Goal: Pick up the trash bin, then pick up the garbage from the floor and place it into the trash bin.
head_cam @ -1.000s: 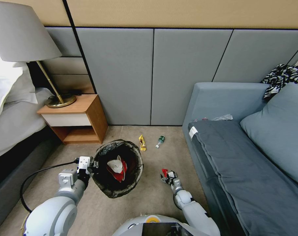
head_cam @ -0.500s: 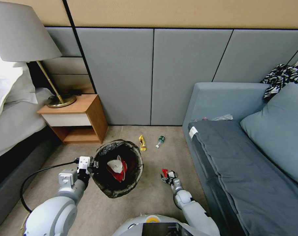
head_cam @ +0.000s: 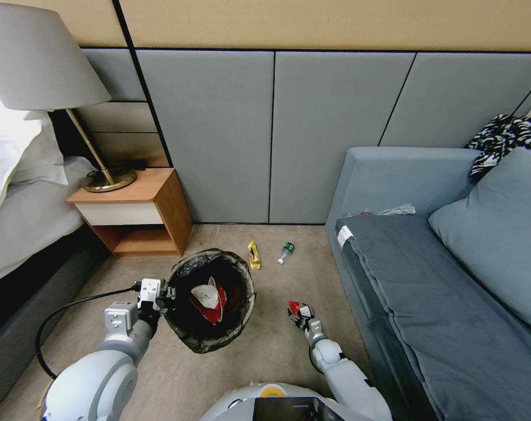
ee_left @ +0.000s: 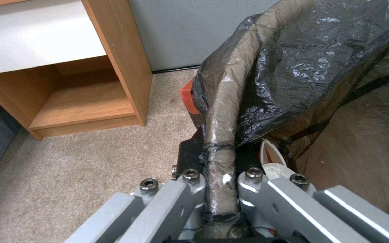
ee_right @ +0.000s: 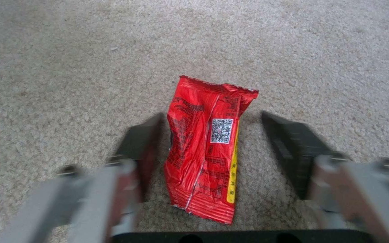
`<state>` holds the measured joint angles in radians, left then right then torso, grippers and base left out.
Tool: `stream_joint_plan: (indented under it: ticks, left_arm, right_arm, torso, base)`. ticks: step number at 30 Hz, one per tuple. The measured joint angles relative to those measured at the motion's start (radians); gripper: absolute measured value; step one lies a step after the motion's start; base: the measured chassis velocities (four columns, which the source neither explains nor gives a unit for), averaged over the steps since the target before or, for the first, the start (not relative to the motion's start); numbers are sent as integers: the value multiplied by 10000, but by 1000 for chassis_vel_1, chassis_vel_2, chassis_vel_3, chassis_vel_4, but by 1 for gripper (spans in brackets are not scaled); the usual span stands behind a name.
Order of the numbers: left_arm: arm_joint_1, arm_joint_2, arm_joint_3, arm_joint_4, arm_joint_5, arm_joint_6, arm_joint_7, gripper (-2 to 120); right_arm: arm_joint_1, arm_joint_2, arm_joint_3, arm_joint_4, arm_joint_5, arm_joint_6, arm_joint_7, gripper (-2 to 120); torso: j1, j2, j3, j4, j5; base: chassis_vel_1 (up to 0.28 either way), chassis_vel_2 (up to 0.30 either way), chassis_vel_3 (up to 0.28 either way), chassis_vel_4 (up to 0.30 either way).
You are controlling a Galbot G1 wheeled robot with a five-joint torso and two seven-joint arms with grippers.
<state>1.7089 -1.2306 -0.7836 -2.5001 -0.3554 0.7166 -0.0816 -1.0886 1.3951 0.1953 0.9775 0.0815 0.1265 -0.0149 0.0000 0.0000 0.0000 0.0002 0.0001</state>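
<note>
The trash bin [head_cam: 243,279], lined with a crinkled black bag, hangs just above the carpet with my left gripper [head_cam: 163,297] shut on its rim [ee_left: 222,135]. A red-and-white carton [head_cam: 209,299] lies inside it. My right gripper [head_cam: 299,313] is down at the carpet, open, with its fingers on either side of a red snack wrapper [ee_right: 203,152]. One finger [ee_right: 143,148] is almost touching the wrapper's edge. More garbage lies farther off near the wall: a yellow wrapper [head_cam: 253,255] and a small bottle [head_cam: 285,252].
A wooden nightstand [head_cam: 141,211] with a brass lamp stands to the left of the bin, beside a bed [head_cam: 26,234]. A grey sofa [head_cam: 429,292] runs along the right. Open carpet lies between bin and sofa.
The right gripper's fingers have drawn closer together around the red wrapper. The left arm and the bin have not moved.
</note>
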Motion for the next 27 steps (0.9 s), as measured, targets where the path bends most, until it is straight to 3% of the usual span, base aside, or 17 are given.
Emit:
stream_joint_plan:
  ticks: [11,27]
  left_arm:
    - [-37,12,4,0,-12,16,14,1]
    - [-42,19,25,0,-19,23,29,1]
  right_arm:
    - [-42,-12,17,29,-5,-18,7,1]
    - [-100,-166,44,605,151,-288,239,0]
  torso:
    - [0,0,1,-4,-5]
    - [0,-1,1,-6,-3]
  base:
    - [0,0,0,0]
    - [0,0,0,0]
